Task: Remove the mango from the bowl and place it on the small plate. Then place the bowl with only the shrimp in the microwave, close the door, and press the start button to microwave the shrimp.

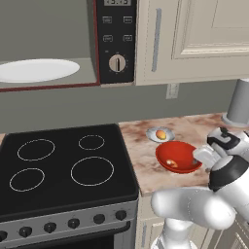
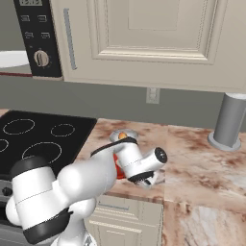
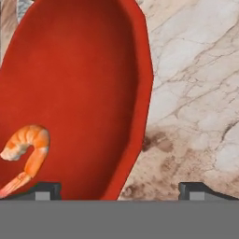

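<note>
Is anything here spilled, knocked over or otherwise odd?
Nothing stands out. The mango sits on the small plate, the shrimp lies inside the upright bowl, and the marble counter shows no spill. The microwave stands open.

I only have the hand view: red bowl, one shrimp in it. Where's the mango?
Observer: The mango sits on the small plate, just behind the bowl on the counter.
Operator: Microwave door?
Observer: The microwave cavity shows open, with its white turntable plate bare.
Operator: Fingers gripping the bowl yet?
Observer: No. The gripper is open, straddling the bowl's near rim; the shrimp lies inside.
</note>
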Robot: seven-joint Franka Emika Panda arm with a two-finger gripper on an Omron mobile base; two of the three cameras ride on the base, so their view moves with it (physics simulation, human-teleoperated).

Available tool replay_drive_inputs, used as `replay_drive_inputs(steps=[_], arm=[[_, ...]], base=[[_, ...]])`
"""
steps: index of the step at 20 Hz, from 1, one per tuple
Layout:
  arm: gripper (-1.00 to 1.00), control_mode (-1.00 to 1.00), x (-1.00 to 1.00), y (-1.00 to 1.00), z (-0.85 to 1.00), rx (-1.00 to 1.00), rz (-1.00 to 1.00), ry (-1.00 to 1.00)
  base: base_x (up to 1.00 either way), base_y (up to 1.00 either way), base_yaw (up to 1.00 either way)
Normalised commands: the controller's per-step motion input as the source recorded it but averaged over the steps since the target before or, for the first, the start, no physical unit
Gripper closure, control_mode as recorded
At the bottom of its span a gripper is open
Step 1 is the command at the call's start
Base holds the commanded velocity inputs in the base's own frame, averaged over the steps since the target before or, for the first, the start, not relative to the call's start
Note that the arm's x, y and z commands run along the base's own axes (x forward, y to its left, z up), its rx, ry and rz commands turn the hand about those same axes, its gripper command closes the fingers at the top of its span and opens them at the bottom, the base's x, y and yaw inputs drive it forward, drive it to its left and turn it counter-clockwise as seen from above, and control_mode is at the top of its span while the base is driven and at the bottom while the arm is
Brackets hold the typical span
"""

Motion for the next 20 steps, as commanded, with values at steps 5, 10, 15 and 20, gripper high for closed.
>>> replay_drive_inputs(steps=[5,10,15,20], arm=[[-1.00,-1.00,0.23,0.14,-0.10,0.01,-0.06,0.04],[-1.00,-1.00,0.26,0.00,-0.08,0.03,-0.10,0.02],[1.00,-1.00,0.09,0.00,-0.03,0.05,-0.11,0.00],[1.00,-1.00,0.00,0.00,-0.01,0.04,-0.11,0.00]], base=[[0.00,0.00,0.00],[0.00,0.00,0.00],[0.00,0.00,0.00],[0.00,0.00,0.00]])
